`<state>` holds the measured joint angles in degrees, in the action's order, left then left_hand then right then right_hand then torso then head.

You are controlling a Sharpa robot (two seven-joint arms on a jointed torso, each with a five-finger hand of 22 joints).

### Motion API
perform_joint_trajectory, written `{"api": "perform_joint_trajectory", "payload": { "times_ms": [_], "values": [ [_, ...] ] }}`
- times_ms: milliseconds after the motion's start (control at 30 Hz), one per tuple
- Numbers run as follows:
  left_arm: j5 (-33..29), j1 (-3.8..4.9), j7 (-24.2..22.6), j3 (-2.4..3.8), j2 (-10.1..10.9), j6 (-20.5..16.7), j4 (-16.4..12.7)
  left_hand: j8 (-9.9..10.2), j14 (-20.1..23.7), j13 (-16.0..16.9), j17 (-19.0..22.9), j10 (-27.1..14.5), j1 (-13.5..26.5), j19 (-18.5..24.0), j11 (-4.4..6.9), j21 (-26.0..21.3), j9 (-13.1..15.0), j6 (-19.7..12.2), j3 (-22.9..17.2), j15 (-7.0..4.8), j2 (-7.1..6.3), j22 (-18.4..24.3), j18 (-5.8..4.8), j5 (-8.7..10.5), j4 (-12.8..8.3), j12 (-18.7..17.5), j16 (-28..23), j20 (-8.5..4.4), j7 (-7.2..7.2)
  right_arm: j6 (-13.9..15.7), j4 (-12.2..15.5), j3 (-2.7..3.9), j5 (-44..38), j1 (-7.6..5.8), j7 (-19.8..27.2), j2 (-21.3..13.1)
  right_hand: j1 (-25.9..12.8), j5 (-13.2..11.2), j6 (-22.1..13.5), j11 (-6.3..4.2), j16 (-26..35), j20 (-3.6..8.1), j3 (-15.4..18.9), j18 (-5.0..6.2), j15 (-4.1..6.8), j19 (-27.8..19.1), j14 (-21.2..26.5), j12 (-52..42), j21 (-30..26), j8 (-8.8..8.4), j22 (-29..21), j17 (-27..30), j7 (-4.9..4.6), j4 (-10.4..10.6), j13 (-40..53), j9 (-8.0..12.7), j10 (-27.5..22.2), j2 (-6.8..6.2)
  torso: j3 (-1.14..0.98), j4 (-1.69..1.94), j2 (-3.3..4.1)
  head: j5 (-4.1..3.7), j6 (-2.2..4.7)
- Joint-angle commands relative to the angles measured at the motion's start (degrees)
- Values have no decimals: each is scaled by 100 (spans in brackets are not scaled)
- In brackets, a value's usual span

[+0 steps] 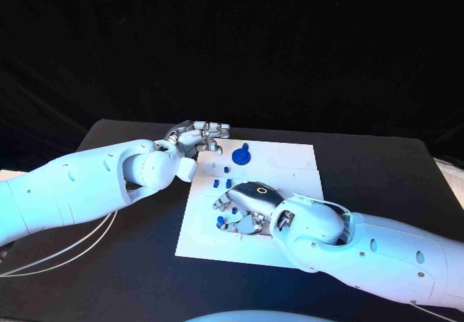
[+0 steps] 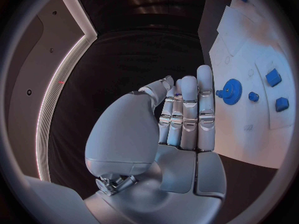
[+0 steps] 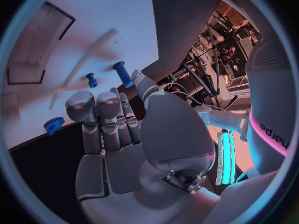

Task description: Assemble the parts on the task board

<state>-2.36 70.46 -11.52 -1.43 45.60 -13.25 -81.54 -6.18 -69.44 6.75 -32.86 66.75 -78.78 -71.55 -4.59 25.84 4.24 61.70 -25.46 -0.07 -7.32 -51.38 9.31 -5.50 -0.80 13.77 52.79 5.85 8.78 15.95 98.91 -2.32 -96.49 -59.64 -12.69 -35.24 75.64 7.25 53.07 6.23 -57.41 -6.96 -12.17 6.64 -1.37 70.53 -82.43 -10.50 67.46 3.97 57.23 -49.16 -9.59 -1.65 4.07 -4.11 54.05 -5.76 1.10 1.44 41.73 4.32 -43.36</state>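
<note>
Right hand [image 1: 249, 201] was well above the near half of the task board [image 1: 290, 171], back of the hand up, fingers curled down toward the plate. It covered most of the parts beneath it; a few small blue parts [image 1: 225, 220] showed at its 9 o'clock edge, partly hidden by fingers. Couldn't tell from the head view whether it gripped anything. In the right wrist view the fingers [image 3: 102, 119] stood straight and side by side, nothing visible between them and the thumb, with a blue peg [image 3: 122, 74], a smaller blue pin [image 3: 92, 79] and a blue gear [image 3: 54, 125] lying on the plate beyond.

Mid-board, two small blue blocks [image 1: 220, 181] lay just at 12 o'clock of the right hand. Further out, a large blue gear [image 1: 241, 156] rested near the far edge.

Left hand [image 1: 196, 137] was at the board's far 10 o'clock corner, over the black desk [image 1: 377, 174] edge, fingers bunched near the thumb. Left wrist view showed fingers [image 2: 187, 114] straight, pressed together, holding nothing I could see; fingertip contact unclear.
</note>
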Motion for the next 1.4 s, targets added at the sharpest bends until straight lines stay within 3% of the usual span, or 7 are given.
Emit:
{"api": "perform_joint_trajectory", "payload": {
  "times_ms": [33, 300, 467, 667, 867, 1000, 1400],
  "values": [
    [14, 3, 1, 4, 1, 121, -9, -14, 25, 8, 5, -28, 0, 22, -5, -26, -7, -22, 40, 7, 14, 9, 109, 3, -9, 26, -33, -20, 8, 771, 147, 13, 226, 2, 225, -173, 75, 106, 90, 5, -22, 0, 50, 41, 34, 100, -60, -99, 64, 30, 83, -46, -8, -11, 7, -10, 92, 48, -5, -4, -8, -21, 12],
    [14, 3, 6, 3, 43, 118, -13, -13, 27, 7, 8, -33, 6, 22, -7, -29, -7, -25, 47, 9, 11, 11, 108, 9, -7, 27, -34, -19, 10, 626, 798, 112, 1206, -282, 4, -1382, -58, 115, 420, -102, -385, 45, 132, -60, 103, 435, -216, -576, 422, 113, 567, -428, -3, 129, 110, -39, 989, 137, 8, -60, -44, -224, 71],
    [15, 1, -19, 2, 73, 112, -42, -13, 27, 7, 8, -33, 6, 22, -7, -29, -7, -25, 47, 9, 11, 11, 108, 9, -7, 27, -34, -19, 10, 392, 1040, 105, 1560, -403, -359, -2136, -193, -184, 559, -418, -1143, 270, 373, -268, 356, 1016, -429, -1514, 1133, 159, 1544, -1269, 236, 318, 759, -41, 2275, 121, 7, -161, -85, -320, 152],
    [26, -16, -38, -5, 75, 114, -60, -13, 27, 7, 8, -33, 6, 22, -7, -29, -7, -25, 47, 9, 11, 11, 108, 9, -7, 27, -34, -19, 10, 385, 1147, 41, 1496, -405, -744, -2610, -154, 187, 713, -445, -1620, 344, 808, -317, 408, 1086, -418, -4163, 1345, 308, 1820, -1788, 312, 660, 3859, -68, 2099, 162, -14, -257, -133, -321, 170],
    [52, -51, -45, -20, 45, 127, -79, -13, 27, 7, 8, -33, 6, 22, -7, -29, -7, -25, 47, 9, 11, 11, 108, 9, -7, 27, -34, -19, 10, 258, 1154, -15, 1397, -388, -1039, -2823, -297, 582, 706, -458, -1691, 323, 982, -319, 391, 1078, -415, -4593, 1369, 357, 1854, -1858, 304, 1004, 4516, -86, 2009, 283, -6, -253, -189, -368, 147],
    [57, -77, -47, -25, 47, 132, -85, -14, 30, 8, 12, -37, 22, 22, -8, -36, -8, -27, 59, 12, 18, 17, 107, 19, 3, 35, -33, -15, 9, 157, 1197, -45, 1359, -323, -1378, -2858, -516, 695, 729, -463, -1803, 320, 1228, -340, 392, 1125, -435, -4821, 1430, 407, 1949, -2000, 321, 1241, 4845, -110, 2059, 190, -7, -234, -197, -415, 145],
    [60, -100, -49, -28, 62, 144, -84, -14, 30, 8, 12, -37, 22, 22, -8, -36, -8, -27, 59, 12, 18, 17, 107, 19, 3, 35, -33, -15, 9, -35, 1123, -70, 1289, -173, -1778, -2616, -433, 610, 721, -473, -2141, 323, 1670, -404, 396, 1282, -496, -5311, 1618, 529, 2239, -2437, 338, 1529, 5588, -175, 2211, 240, -6, -239, -187, -390, 102]
  ]
}}
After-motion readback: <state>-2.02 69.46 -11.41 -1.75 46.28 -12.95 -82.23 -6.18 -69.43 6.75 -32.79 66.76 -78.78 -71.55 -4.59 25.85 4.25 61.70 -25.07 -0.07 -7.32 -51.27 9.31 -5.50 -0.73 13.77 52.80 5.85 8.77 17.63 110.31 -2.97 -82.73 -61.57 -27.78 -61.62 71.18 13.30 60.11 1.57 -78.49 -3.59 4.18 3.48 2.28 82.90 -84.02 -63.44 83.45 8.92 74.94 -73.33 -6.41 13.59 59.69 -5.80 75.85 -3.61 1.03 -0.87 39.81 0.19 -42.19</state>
